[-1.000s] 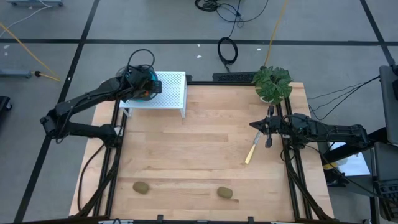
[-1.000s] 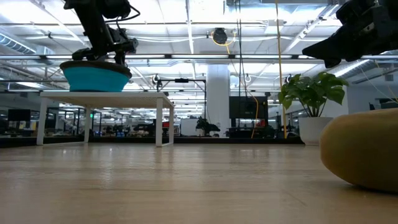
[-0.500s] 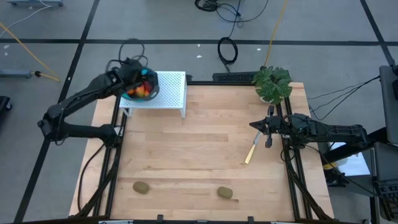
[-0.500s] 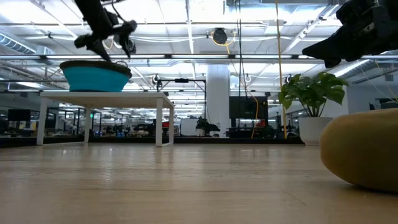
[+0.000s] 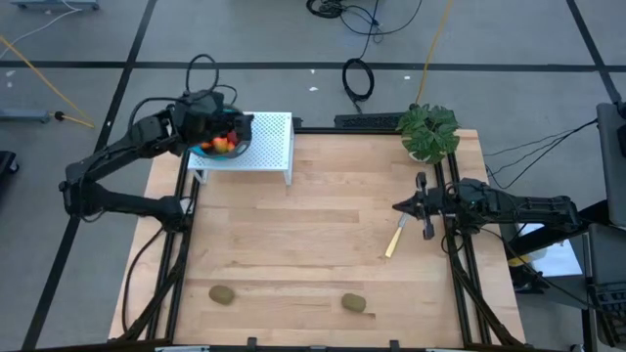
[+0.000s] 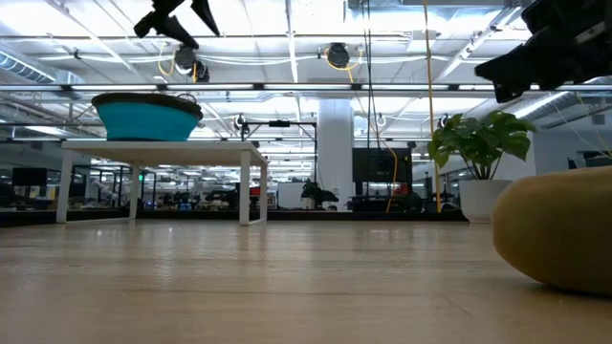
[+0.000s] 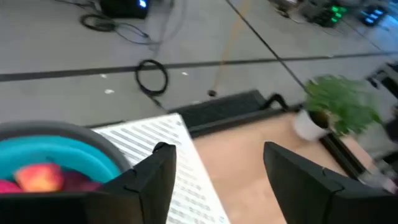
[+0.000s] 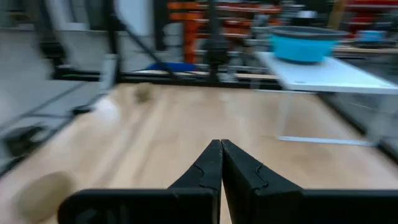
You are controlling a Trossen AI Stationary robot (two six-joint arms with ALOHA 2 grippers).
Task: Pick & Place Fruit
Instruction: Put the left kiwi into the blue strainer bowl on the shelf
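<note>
We have lifted our left tool (image 7: 214,180), fingers apart and empty, off the far-left bowl (image 5: 223,143), fruit (image 7: 38,177) now inside. Right tool (image 8: 219,163) is pinched shut. Two kiwis (image 5: 222,294) remain on the near worktop (image 5: 313,235).

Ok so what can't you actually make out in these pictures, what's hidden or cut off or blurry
- Fruit in the teal bowl: in the high view the left gripper covers part of it; too small to count.
- Same fruit, low view: the bowl's wall hides it all.
- Nearest kiwi, low view: cut off by the right edge.
- Second kiwi, right wrist view: blurred to a pale blob.
- Yellow stick, high view: its upper end lies under the right gripper.
</note>
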